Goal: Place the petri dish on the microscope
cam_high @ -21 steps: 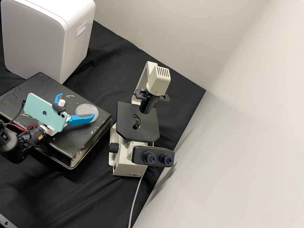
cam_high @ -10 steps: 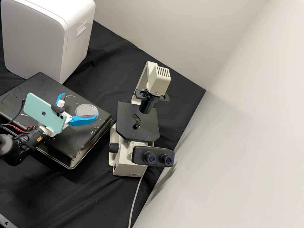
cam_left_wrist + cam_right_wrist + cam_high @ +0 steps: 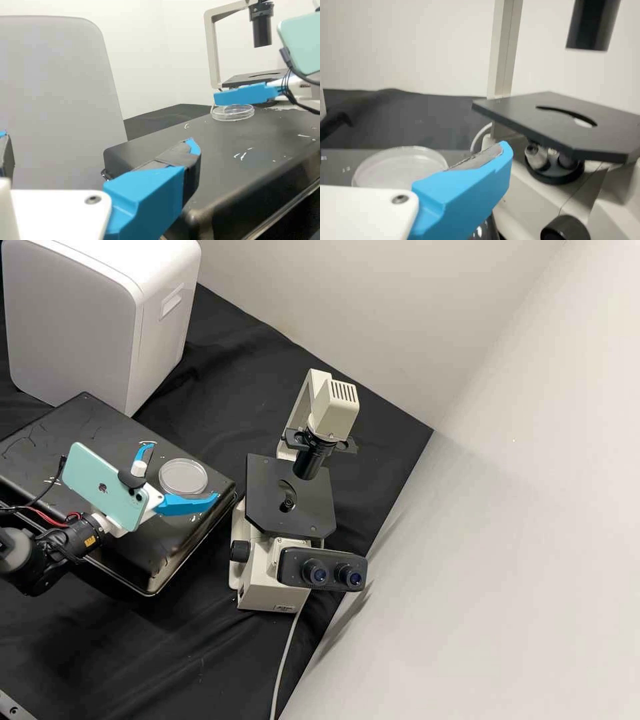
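Note:
The clear petri dish (image 3: pixel 183 477) lies flat on a black box (image 3: pixel 80 433) left of the microscope (image 3: pixel 293 527). My right gripper (image 3: pixel 181 471) is open, with one blue finger on each side of the dish and a gap to each. In the right wrist view the dish (image 3: pixel 400 165) sits just beyond one finger (image 3: pixel 470 175), with the black stage (image 3: pixel 560 125) farther off. My left gripper (image 3: pixel 97 142) stands wide open at the box's left end, holding nothing. From there I see the dish (image 3: pixel 232 111) and a finger (image 3: pixel 245 93) of the right gripper above it.
A white appliance (image 3: pixel 93 313) stands behind the box against the back wall. The microscope's lamp head (image 3: pixel 330 407) overhangs the stage (image 3: pixel 290 497). A grey wall (image 3: pixel 520 540) closes in on the right. Black cloth (image 3: pixel 167 653) covers the bench in front.
My right gripper has shifted toward the microscope and the near side, so its fingers now straddle the dish. The dish has stayed in place.

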Tool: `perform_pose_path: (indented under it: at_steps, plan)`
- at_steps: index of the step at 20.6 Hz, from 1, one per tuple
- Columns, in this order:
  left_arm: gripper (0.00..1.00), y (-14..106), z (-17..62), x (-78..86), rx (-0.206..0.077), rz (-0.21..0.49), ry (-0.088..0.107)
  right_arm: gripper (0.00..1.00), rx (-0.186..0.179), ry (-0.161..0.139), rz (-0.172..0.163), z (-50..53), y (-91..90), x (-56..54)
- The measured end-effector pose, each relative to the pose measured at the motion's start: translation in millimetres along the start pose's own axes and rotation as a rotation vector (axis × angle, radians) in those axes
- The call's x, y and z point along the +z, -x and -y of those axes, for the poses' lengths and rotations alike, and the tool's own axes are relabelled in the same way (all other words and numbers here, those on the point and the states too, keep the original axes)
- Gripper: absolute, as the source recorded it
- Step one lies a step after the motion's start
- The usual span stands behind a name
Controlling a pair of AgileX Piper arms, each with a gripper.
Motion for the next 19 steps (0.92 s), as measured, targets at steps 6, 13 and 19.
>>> perform_pose_path:
  at_steps: [6, 13, 19]
  plan:
    - [1.00, 0.0, 0.0, 0.0, 0.000, 0.000, 0.000, 1.00, -0.062, 0.009, 0.042, 14.8, -3.1, 10.0]
    - [1.00, -0.1, -0.1, -0.1, 0.001, 0.001, -0.002, 1.00, -0.078, 0.013, 0.061, 22.2, -6.5, 16.8]
    - [1.00, -0.4, -0.2, -1.4, 0.002, -0.006, -0.002, 1.00, -0.075, 0.013, 0.058, 23.6, -13.8, 16.9]
